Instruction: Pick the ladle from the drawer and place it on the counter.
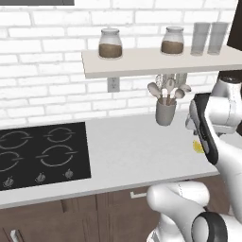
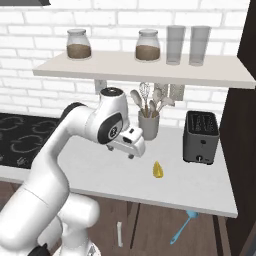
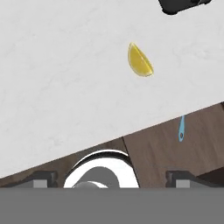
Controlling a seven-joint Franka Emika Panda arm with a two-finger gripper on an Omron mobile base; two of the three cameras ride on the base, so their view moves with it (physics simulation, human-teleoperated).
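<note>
Hovering above the surface [image 2: 100, 170] near its front edge, the end effector [image 3: 111, 177] has its fingers spread wide, gripping nothing. A ladle [image 2: 182, 227] lies below that edge, off the surface. A cup [image 2: 148, 125] at the back edge holds utensils.

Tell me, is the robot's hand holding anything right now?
No, nothing. The gripper is open above the counter, with nothing between its fingers. The ladle is down below the counter's edge, apart from the hand.
</note>
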